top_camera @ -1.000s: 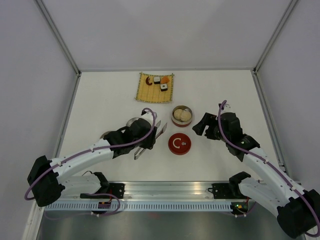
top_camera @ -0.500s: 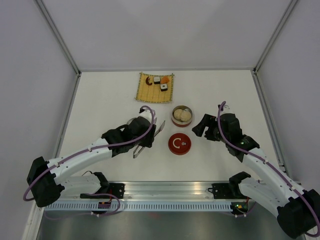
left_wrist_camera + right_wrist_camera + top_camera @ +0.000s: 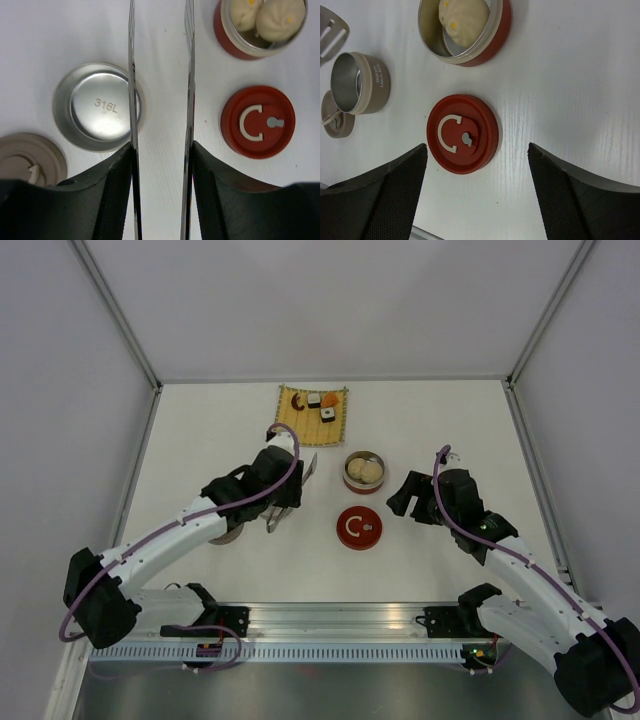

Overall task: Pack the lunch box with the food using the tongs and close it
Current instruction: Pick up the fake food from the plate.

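Observation:
My left gripper [image 3: 161,147] is shut on the tongs [image 3: 132,75], one finger pressed against the outside of each silver arm. The arms stand apart and run forward over the table with nothing between them. In the top view the tongs [image 3: 305,477] point to the left of the red lunch box [image 3: 363,471], which holds white buns [image 3: 272,17]. Its red lid [image 3: 359,528] lies flat, just in front of it. Food [image 3: 327,414] lies on the bamboo mat [image 3: 313,427]: black-wrapped rolls, an orange piece and a dark red piece. My right gripper [image 3: 398,495] is open and empty, low beside the lid [image 3: 463,133].
An empty steel tin [image 3: 97,112] sits left of the tongs, partly under one arm of them. A beige lid [image 3: 25,160] lies beside it. In the right wrist view the beige tin [image 3: 362,82] stands left of the red lid. White walls enclose the table.
My left arm has carried the tongs away from the near edge, toward the mat, and the tongs now lie straighter. The right arm has hardly moved.

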`<action>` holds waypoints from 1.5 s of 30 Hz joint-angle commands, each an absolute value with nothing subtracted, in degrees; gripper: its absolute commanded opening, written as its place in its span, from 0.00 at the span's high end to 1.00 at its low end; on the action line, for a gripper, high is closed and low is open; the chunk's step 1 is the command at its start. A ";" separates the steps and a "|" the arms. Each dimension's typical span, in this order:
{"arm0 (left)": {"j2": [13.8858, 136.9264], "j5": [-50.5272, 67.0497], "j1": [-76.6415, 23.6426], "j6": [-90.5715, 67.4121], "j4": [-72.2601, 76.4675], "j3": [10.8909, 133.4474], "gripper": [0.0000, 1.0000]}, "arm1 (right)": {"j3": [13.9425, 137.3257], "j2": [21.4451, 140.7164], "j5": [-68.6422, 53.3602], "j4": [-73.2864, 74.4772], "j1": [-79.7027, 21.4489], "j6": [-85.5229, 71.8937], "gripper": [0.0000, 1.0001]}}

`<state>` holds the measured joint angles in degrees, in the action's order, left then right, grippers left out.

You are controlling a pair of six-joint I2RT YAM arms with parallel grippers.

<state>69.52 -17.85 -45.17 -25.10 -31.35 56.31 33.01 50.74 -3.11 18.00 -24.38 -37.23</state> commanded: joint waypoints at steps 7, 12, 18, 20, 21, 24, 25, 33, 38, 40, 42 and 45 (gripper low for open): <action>79.27 -16.08 -37.00 -18.20 -26.98 68.72 0.45 | 32.96 50.71 3.95 19.69 -24.43 -35.33 0.10; 89.72 -16.35 -37.09 -15.91 -26.46 77.85 0.45 | 33.40 52.91 5.45 19.34 -24.35 -33.93 0.10; 99.38 -18.72 -37.00 -14.59 -26.01 86.38 0.46 | 34.54 55.02 9.40 19.16 -24.35 -32.79 0.09; 101.59 -19.16 -37.00 -14.41 -26.10 88.32 0.46 | 35.15 55.28 10.80 19.07 -24.08 -32.61 0.09; 103.78 -19.60 -37.00 -14.33 -26.10 90.16 0.45 | 35.33 55.28 11.16 18.81 -24.00 -32.26 0.09; 106.51 -19.69 -37.00 -14.50 -26.45 93.59 0.43 | 36.03 55.72 11.34 18.11 -22.94 -31.73 0.08; 108.18 -19.51 -37.00 -14.59 -26.63 94.39 0.43 | 36.30 56.16 11.25 18.02 -22.77 -31.29 0.08; 114.34 -20.56 -37.00 -15.91 -27.60 99.49 0.42 | 36.48 58.01 9.85 17.49 -19.87 -29.97 0.08; 116.72 -22.50 -36.91 -16.00 -28.48 101.60 0.40 | 35.86 58.36 8.35 16.70 -18.37 -29.36 0.07; 117.42 -22.50 -36.91 -16.08 -28.56 102.21 0.40 | 35.95 58.88 7.56 16.44 -17.84 -29.27 0.08; 118.30 -22.50 -36.91 -16.17 -28.74 103.18 0.40 | 36.03 59.32 7.12 16.17 -17.40 -29.09 0.08; 119.52 -22.76 -36.83 -16.35 -29.00 104.24 0.40 | 36.30 59.85 6.59 16.08 -16.88 -28.83 0.08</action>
